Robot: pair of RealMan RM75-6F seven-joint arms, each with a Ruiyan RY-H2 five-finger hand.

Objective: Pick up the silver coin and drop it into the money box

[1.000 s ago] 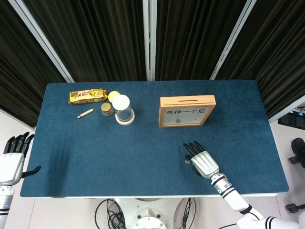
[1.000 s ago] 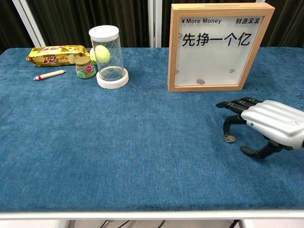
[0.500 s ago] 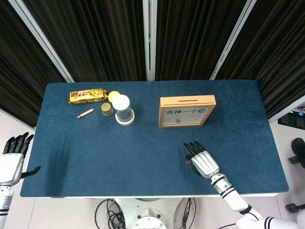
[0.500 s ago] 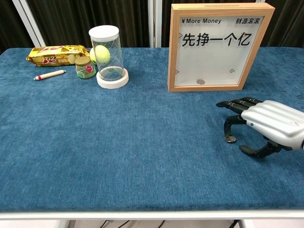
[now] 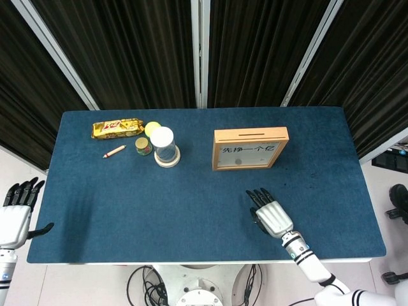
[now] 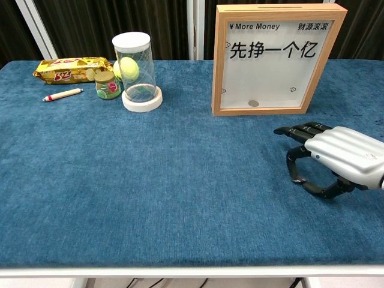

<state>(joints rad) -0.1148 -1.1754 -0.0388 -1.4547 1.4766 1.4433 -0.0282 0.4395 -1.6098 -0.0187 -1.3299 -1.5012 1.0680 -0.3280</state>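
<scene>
The money box (image 6: 276,60) is a wooden frame with a clear front, standing upright at the back right of the blue table (image 6: 150,198); a slot runs along its top (image 5: 250,134). One coin (image 6: 254,103) lies inside it. My right hand (image 6: 339,159) rests low on the cloth in front of the box, also seen from the head view (image 5: 273,217). Its forefinger (image 6: 294,171) curls down toward the thumb over the spot where the silver coin lay, and the coin is hidden there. My left hand (image 5: 16,213) hangs off the table's left edge, fingers apart, holding nothing.
At the back left stand a clear cylinder (image 6: 136,69) with a yellow ball behind it, a small jar (image 6: 108,85), a yellow snack packet (image 6: 72,68) and a crayon (image 6: 62,94). Dark curtains close off the far side.
The right hand's forefinger has curled in toward the thumb and now covers the silver coin, which showed at its fingertip before. The left hand has barely moved.
</scene>
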